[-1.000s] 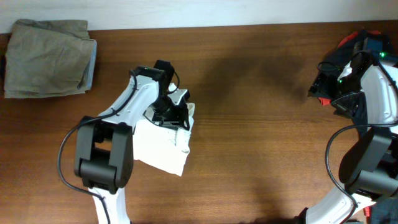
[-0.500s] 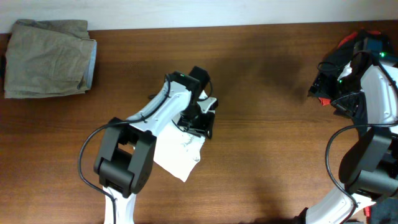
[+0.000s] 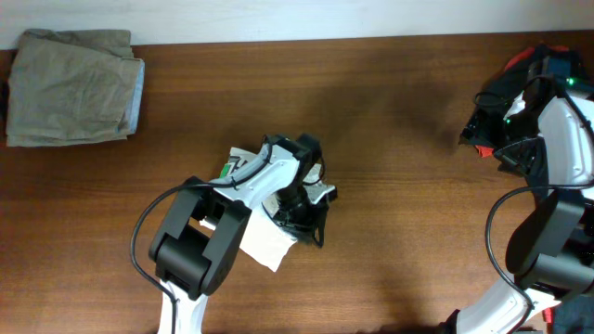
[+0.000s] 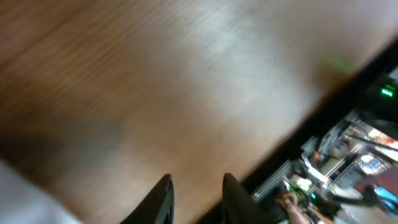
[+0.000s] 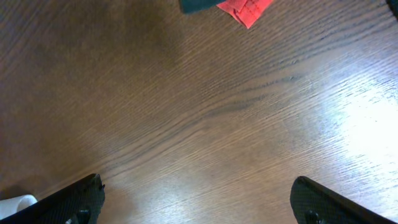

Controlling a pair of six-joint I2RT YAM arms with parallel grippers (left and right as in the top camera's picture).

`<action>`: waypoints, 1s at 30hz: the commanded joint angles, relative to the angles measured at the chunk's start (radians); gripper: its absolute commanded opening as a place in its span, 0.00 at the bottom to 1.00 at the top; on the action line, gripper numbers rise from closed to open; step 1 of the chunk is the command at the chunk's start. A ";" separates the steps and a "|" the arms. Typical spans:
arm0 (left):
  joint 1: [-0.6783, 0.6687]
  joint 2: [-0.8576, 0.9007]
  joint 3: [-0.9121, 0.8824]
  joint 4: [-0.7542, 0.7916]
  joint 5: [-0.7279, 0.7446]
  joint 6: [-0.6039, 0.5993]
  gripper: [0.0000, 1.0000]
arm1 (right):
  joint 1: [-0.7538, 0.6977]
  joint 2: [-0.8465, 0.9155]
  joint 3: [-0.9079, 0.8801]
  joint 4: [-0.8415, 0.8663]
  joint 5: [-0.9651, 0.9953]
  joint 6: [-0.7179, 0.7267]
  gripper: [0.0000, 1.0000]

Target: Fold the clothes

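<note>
The white T-shirt (image 3: pixel 267 249) lies folded into a small bundle at the table's middle, mostly under my left arm. Its green label (image 3: pixel 227 170) shows at the upper left of the bundle. My left gripper (image 3: pixel 311 223) is at the bundle's right edge. In the blurred left wrist view its fingers (image 4: pixel 196 190) are slightly apart with bare wood between them, and a bit of white cloth (image 4: pixel 15 198) shows at the lower left. My right gripper (image 3: pixel 476 130) is far right, wide open and empty over bare wood (image 5: pixel 196 199).
A folded olive-khaki garment (image 3: pixel 70 88) lies at the back left corner. A black shirt with red trim (image 3: pixel 520 70) is heaped at the back right by my right arm; its red edge shows in the right wrist view (image 5: pixel 245 9). The table's edge and equipment (image 4: pixel 348 155) lie beyond.
My left gripper has swept right and toward the front along the white bundle. The bundle has shifted a little to the right and spread a little wider. The right arm has not moved.
</note>
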 commanded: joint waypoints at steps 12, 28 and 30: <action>0.453 -0.051 0.587 -0.394 -0.264 0.051 0.99 | 0.000 -0.004 -0.002 0.000 0.009 -0.002 0.99; 0.555 -0.050 0.386 -0.199 -0.500 -0.016 0.99 | 0.000 -0.004 -0.002 0.000 0.009 -0.002 0.99; 0.606 -0.050 0.294 -0.140 -0.476 0.044 0.99 | 0.000 -0.004 -0.002 0.000 0.009 -0.002 0.99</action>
